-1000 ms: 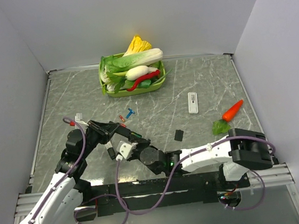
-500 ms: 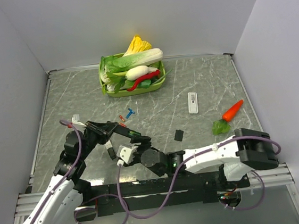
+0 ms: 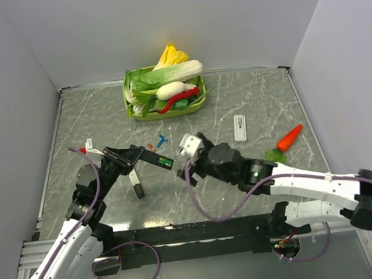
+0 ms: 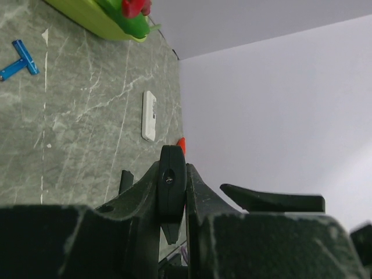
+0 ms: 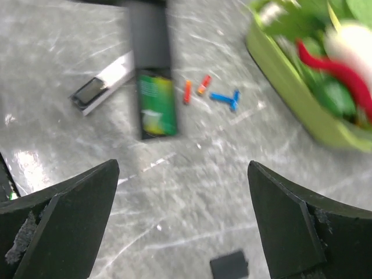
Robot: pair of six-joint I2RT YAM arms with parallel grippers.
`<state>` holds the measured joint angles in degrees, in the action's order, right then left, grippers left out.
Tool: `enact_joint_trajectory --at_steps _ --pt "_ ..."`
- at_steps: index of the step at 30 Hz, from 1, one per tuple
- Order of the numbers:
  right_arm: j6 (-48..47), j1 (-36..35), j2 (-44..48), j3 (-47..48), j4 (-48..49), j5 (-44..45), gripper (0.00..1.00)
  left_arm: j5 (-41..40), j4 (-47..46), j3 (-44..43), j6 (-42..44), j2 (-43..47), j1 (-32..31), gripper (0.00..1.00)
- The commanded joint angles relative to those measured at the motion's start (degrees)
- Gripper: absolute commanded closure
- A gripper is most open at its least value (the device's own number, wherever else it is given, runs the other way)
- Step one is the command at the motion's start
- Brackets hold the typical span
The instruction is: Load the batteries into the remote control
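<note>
Your left tool (image 3: 127, 158) is clamped on the black remote control (image 5: 148, 40), holding it out with the open bay facing up. Your right tool (image 5: 183, 168) hangs near it, jaws spread wide and carrying nothing. Two green batteries look seated in the bay, so I judge the loading done. The red batteries (image 5: 187, 92) and a blue T-shaped piece lie loose on the tabletop (image 3: 255, 99) just beyond the remote. A small black piece (image 5: 229, 264), possibly the cover, lies apart.

Remote (image 3: 150, 156) matt black plastic; table (image 3: 255, 99) glossy marble-look.
</note>
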<state>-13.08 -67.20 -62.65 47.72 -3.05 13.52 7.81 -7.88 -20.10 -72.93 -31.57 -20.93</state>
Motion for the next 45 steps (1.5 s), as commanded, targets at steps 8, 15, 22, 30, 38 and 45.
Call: enact_joint_trajectory --at_steps 8,15,22,30,38,45 --pt "23.97 18.06 3.33 4.30 -20.92 -16.08 0.00 5.81 -9.01 0.77 6.73 1.08 0.27 0.99" --pt "38.63 25.70 -3.70 4.58 -37.47 -8.86 0.02 6.69 -6.97 1.02 11.93 0.72 0.27 0.99" --pt "50.07 27.47 -7.74 1.23 -34.58 -1.05 0.00 8.27 -7.94 3.22 11.57 -1.12 0.27 0.99" --pt "61.33 27.65 -18.29 3.96 -35.71 4.85 0.04 8.09 -7.68 4.27 12.20 -0.95 0.27 0.99" --pt "63.88 27.47 -24.61 5.80 -34.04 3.09 0.19 7.83 -8.64 7.00 8.94 0.37 0.27 0.99" --pt "64.58 27.47 -28.57 7.73 -34.13 4.15 0.28 7.65 -8.12 6.83 9.03 0.72 0.19 0.99"
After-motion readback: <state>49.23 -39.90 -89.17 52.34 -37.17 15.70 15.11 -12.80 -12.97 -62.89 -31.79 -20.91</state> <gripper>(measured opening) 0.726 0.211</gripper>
